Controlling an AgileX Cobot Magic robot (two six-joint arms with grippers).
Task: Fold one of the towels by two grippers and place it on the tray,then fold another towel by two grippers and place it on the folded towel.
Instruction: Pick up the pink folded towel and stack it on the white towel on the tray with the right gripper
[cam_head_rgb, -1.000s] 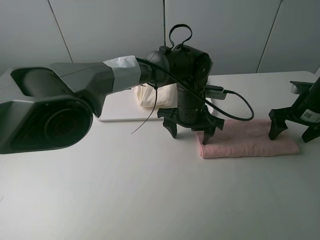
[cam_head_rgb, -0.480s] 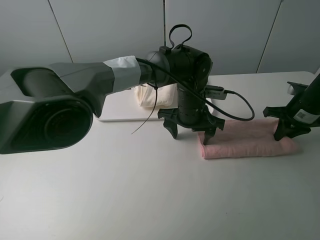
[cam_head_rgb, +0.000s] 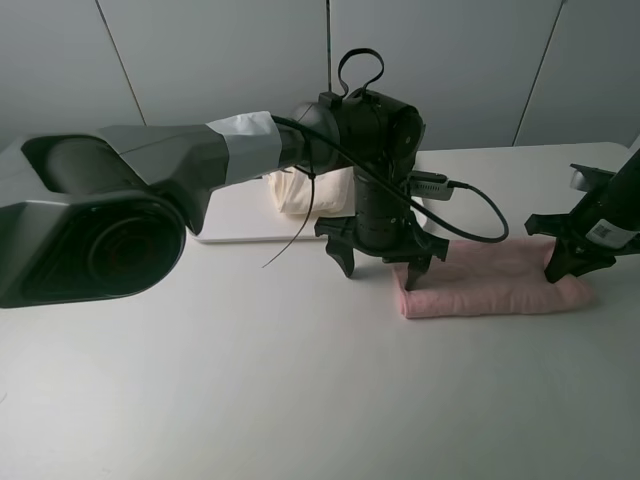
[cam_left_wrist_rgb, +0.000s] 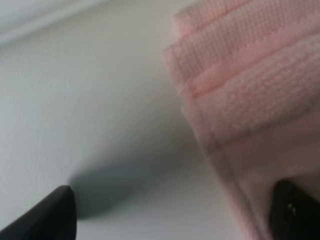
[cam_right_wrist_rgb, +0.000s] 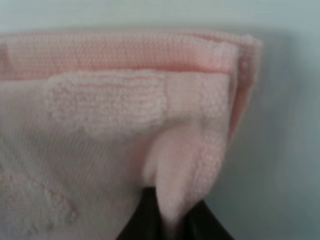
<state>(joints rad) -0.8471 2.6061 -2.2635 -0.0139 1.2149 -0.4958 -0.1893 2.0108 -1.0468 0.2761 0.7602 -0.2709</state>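
Observation:
The pink towel (cam_head_rgb: 490, 282) lies on the table as a long folded strip. My right gripper (cam_head_rgb: 568, 268) is shut on the strip's right end; in the right wrist view a pinched fold of pink towel (cam_right_wrist_rgb: 172, 165) rises between the dark fingertips (cam_right_wrist_rgb: 142, 222). My left gripper (cam_head_rgb: 380, 262) hangs open over the strip's left end, one finger on the towel side and one over bare table. In the left wrist view the pink towel (cam_left_wrist_rgb: 250, 95) lies between the spread fingertips (cam_left_wrist_rgb: 50, 215). The cream towel (cam_head_rgb: 300, 190) rests folded on the white tray (cam_head_rgb: 235, 228), partly hidden by the left arm.
The left arm's big grey housing (cam_head_rgb: 90, 225) fills the left of the exterior view. A black cable (cam_head_rgb: 480, 215) loops from the left wrist over the table. The white table (cam_head_rgb: 300, 380) extends toward the front; a grey panelled wall stands behind.
My right gripper has dropped onto the pink towel's right end and shut on it, bunching that end slightly. The left gripper has stayed open in place.

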